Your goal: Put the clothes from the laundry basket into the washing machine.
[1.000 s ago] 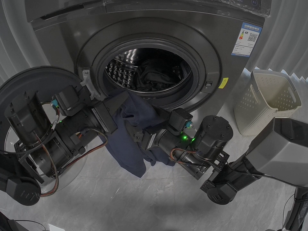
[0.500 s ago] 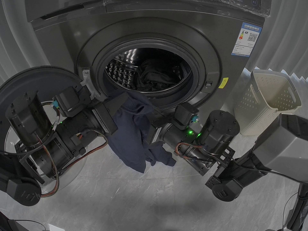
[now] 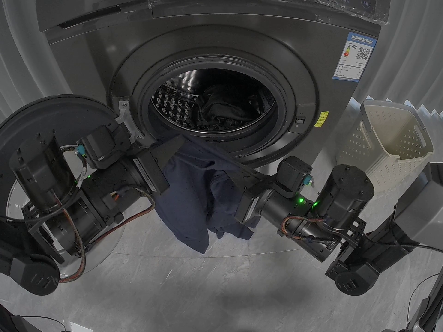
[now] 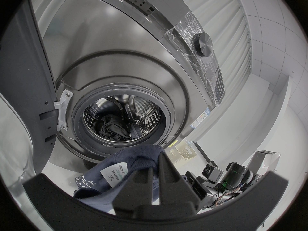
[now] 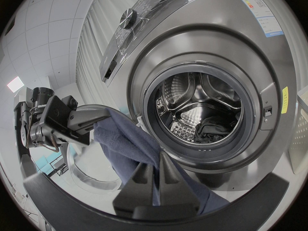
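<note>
A navy blue garment (image 3: 194,194) hangs stretched between both grippers just below the washing machine's open drum (image 3: 217,100). My left gripper (image 3: 177,141) is shut on its upper left corner, near the door hinge. My right gripper (image 3: 228,174) is shut on the garment's right side. The white size label shows on the navy garment (image 4: 128,164) in the left wrist view, and the navy garment (image 5: 128,145) drapes over the fingers in the right wrist view. Dark clothes (image 3: 221,107) lie inside the drum. The cream laundry basket (image 3: 392,139) stands tilted at the right.
The round washer door (image 3: 46,130) is swung open to the left, behind my left arm. Grey floor (image 3: 207,282) lies in front of the machine. The basket leans close to the machine's right side.
My right arm has pulled back to the right, with its gripper now shut on the garment, spreading the cloth wider. The left gripper has stayed in place.
</note>
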